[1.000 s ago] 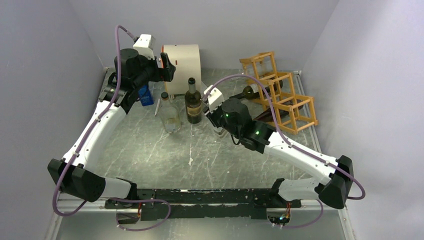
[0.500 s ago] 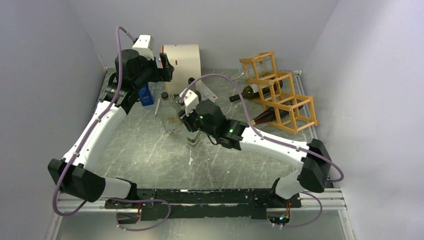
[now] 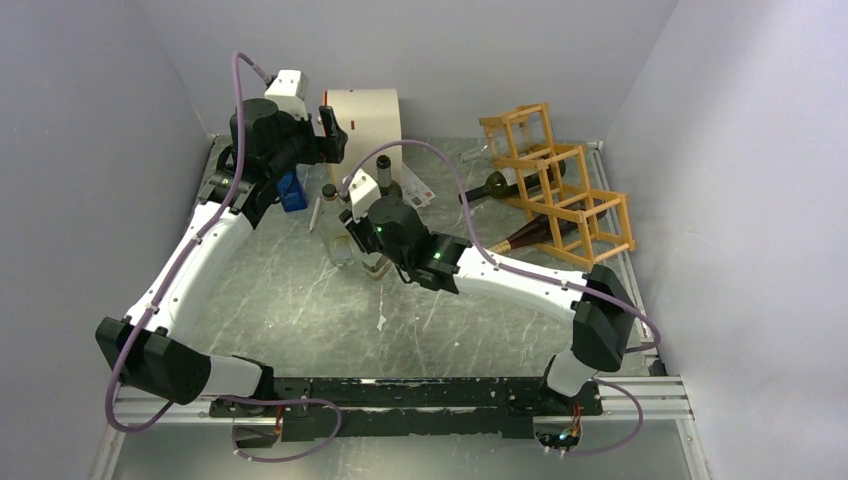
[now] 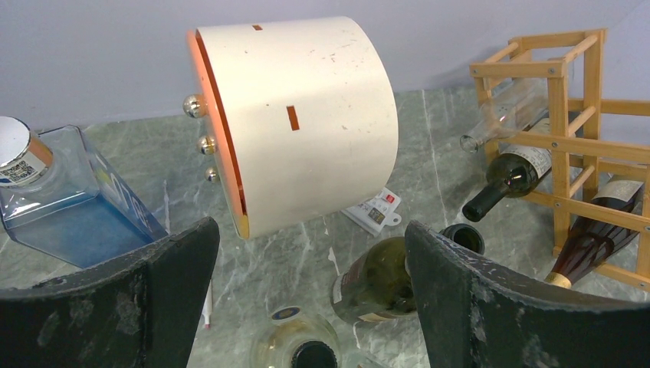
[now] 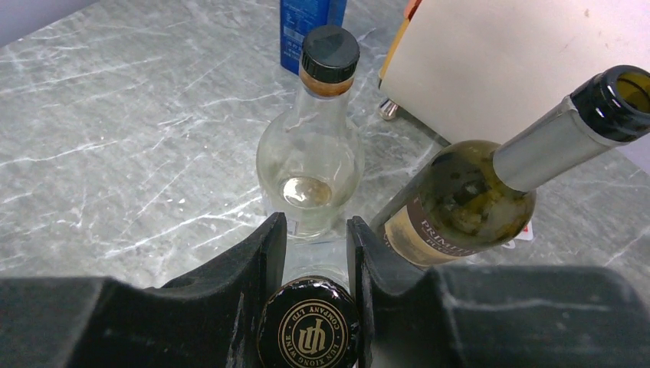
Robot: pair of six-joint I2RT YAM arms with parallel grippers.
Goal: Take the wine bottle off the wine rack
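My right gripper (image 5: 314, 231) is shut on the neck of a clear wine bottle with a black printed cap (image 5: 310, 334), held upright. In the top view the gripper (image 3: 366, 248) and this bottle (image 3: 374, 266) are at mid table, left of the wine rack (image 3: 585, 205). The rack is a light wooden lattice at the back right and also shows in the left wrist view (image 4: 571, 138). It holds a dark bottle (image 3: 497, 184), a brown bottle (image 3: 530, 235) and a clear one (image 4: 502, 113). My left gripper (image 4: 310, 299) is open and empty, high beside the white drum (image 3: 365, 125).
A round clear bottle (image 5: 310, 153) and a dark green bottle with a silver neck (image 5: 467, 199) stand right in front of my right gripper. A blue bottle (image 3: 291, 190) and a small white tag (image 4: 375, 211) lie near the drum. Grey walls close in on three sides.
My right arm has swung left from beside the rack to the two standing bottles, carrying the clear bottle. The left arm has not moved.
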